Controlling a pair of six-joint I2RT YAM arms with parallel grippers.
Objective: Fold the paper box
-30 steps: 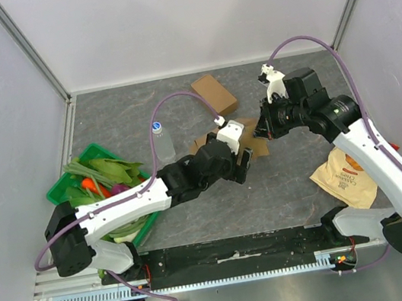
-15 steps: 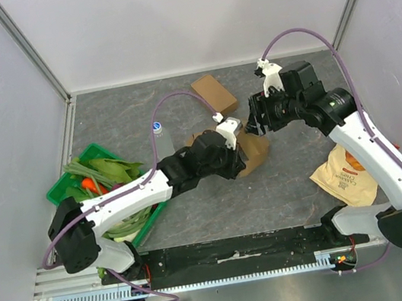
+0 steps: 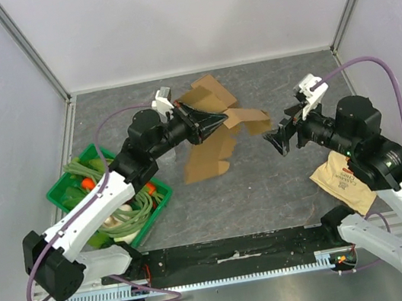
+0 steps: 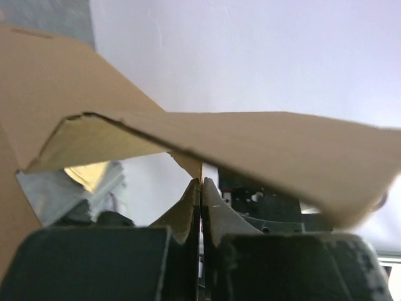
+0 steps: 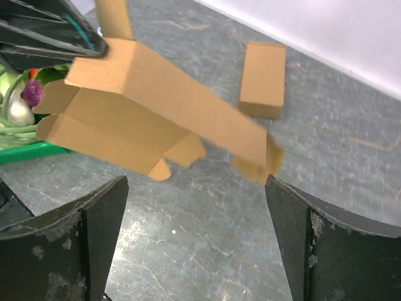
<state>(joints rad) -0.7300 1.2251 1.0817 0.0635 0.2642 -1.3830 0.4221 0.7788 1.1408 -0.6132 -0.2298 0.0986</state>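
Note:
The paper box (image 3: pixel 207 161) is a partly folded brown cardboard blank held in the air over the middle of the table. One panel hangs down and another (image 3: pixel 249 117) sticks out to the right. My left gripper (image 3: pixel 215 120) is shut on a thin edge of it; in the left wrist view the fingertips (image 4: pixel 200 184) pinch the cardboard sheet (image 4: pixel 263 144). My right gripper (image 3: pixel 281 139) stands wide open to the right of the box, apart from it. The right wrist view shows the box (image 5: pixel 156 94) ahead of the spread fingers (image 5: pixel 103 216), with bare table between them.
A closed brown box (image 3: pixel 211 85) (image 5: pixel 263 78) lies on the table behind the blank. A green basket (image 3: pixel 61 193) of vegetables sits at the left. A tan snack bag (image 3: pixel 342 177) lies at the right. White walls enclose the table.
The left gripper closed on the paper box and lifted it up. The right gripper let go, opened wide and drew back to the right.

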